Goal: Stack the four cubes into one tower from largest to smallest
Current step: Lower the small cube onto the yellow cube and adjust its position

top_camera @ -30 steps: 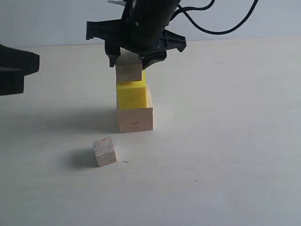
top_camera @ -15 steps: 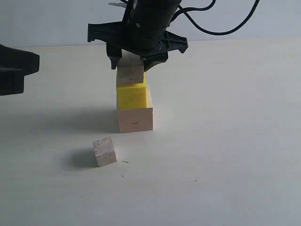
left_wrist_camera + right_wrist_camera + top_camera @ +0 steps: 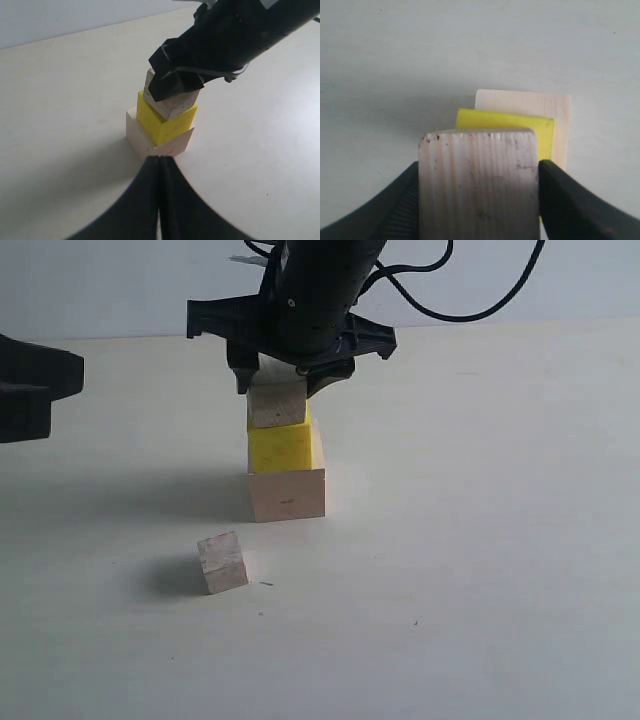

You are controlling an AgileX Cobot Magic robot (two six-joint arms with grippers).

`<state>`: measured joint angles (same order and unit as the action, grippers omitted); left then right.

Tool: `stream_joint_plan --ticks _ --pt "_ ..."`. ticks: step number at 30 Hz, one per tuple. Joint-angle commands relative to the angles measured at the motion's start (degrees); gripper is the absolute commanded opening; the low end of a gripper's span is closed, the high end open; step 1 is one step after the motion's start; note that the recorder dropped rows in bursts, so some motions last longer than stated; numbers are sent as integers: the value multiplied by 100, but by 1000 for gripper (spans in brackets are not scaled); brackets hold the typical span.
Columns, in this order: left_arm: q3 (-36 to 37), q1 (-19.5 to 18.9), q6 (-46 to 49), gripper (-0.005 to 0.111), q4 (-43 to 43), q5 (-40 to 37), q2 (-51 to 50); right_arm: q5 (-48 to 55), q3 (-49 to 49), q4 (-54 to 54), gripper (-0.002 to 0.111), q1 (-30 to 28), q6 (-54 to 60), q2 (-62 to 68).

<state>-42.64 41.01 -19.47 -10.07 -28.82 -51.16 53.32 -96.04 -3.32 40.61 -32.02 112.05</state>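
I see the right gripper with its jaws clamped on the mid greyish cube, which sits on the yellow cube, itself on the pale wood cube on the table. The smallest cube lies alone on the table, near the stack. The left gripper hangs well aside, jaws pressed together, empty.

I saw a pale wood cube, a bright yellow cube, a greyish grained cube flecked dark, and at seven o'clock a greyish small cube. My left tool and right tool were black.
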Motion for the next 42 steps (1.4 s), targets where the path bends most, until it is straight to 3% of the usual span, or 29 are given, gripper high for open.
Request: stream_joint_plan --ticks 1,42 --pt "14 19 17 0 -6 3 59 -82 -40 35 0 -6 61 19" --pt "14 19 17 0 -6 3 59 -28 -40 264 0 6 -312 -115"
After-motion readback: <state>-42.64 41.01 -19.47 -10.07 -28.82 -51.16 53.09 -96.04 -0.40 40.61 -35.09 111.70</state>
